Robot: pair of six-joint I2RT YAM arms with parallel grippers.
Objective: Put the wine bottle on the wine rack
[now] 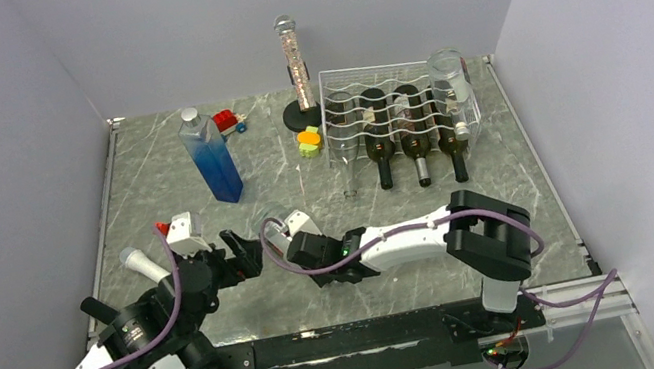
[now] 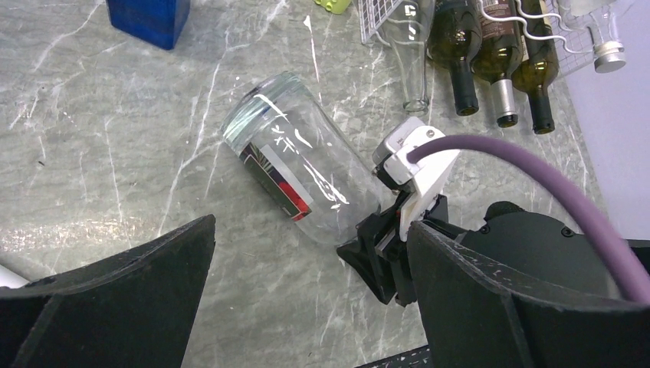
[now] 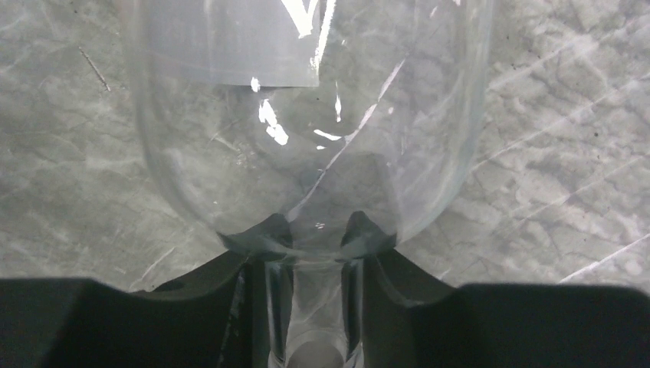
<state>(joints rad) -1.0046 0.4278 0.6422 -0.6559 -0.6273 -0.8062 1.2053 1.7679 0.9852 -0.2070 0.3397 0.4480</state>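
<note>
A clear glass wine bottle with a red and dark label lies on the marble table between the two arms, its base toward the far left. It is faint in the top view. My right gripper is shut on the bottle's neck, one finger on each side; it also shows in the left wrist view and the top view. My left gripper is open and empty, just left of the bottle. The white wire wine rack stands at the far right and holds several bottles.
A tall blue square bottle stands far left of centre. A glitter tube on a black base, a red toy car and a yellow-green toy sit near the rack. Rack bottle necks point toward the arms.
</note>
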